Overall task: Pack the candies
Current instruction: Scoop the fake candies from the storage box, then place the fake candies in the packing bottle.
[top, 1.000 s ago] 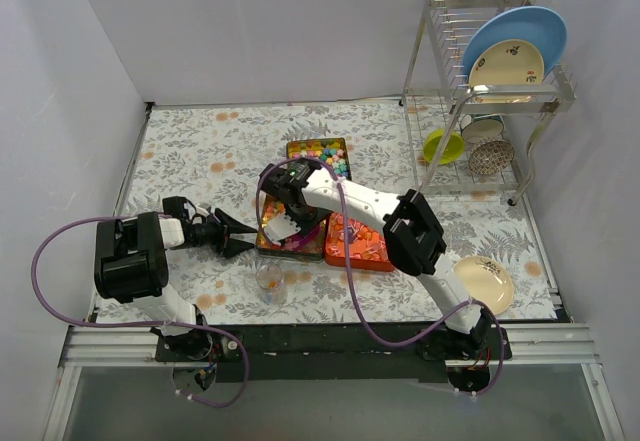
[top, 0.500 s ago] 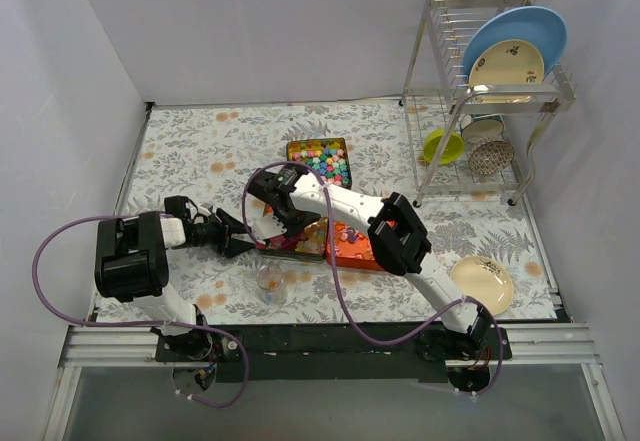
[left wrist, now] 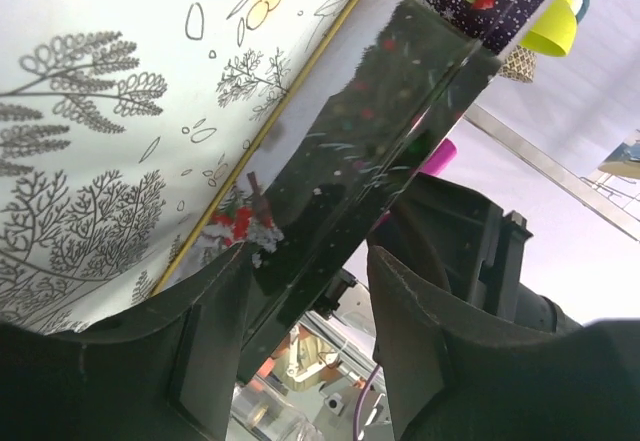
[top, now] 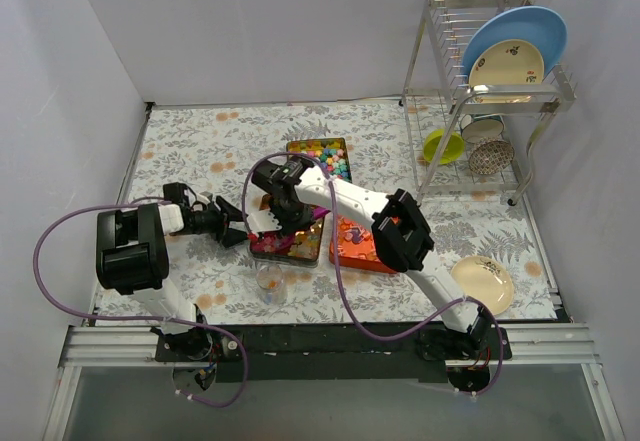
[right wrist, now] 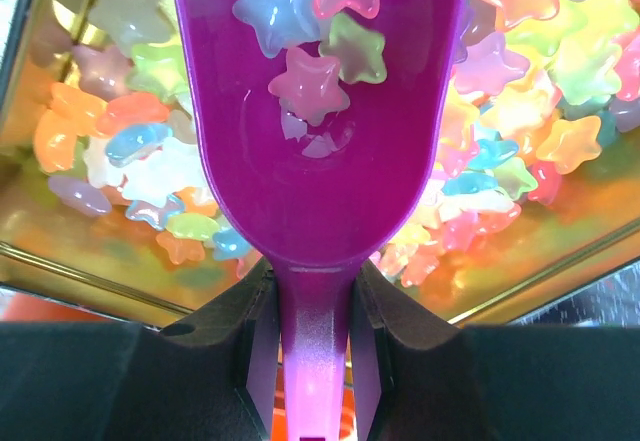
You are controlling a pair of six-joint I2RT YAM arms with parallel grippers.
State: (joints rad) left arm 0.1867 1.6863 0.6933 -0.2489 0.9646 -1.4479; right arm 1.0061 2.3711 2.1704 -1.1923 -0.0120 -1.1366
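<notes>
The candies (right wrist: 520,111) are pastel star-shaped pieces that fill a gold-lined tin (right wrist: 90,266), which shows mid-table in the top view (top: 300,253). My right gripper (right wrist: 312,291) is shut on the handle of a purple scoop (right wrist: 320,171). The scoop holds several candies (right wrist: 310,81) just above the heap. In the top view the right gripper (top: 283,221) is over this tin. My left gripper (left wrist: 305,301) is open. Its jaws straddle the tin's dark left wall (left wrist: 380,131), which lies against one finger. In the top view the left gripper (top: 238,233) is at the tin's left edge.
A second tin of candies (top: 320,154) lies just behind the first. An orange lid (top: 362,249) lies to its right and a small clear jar (top: 270,279) stands in front. A dish rack (top: 490,91) stands at the back right. A plate (top: 483,283) lies near the right arm's base.
My left gripper has stayed at the tin's left edge and now straddles its wall. My right gripper has swung left and slightly to the front over the tin with the scoop.
</notes>
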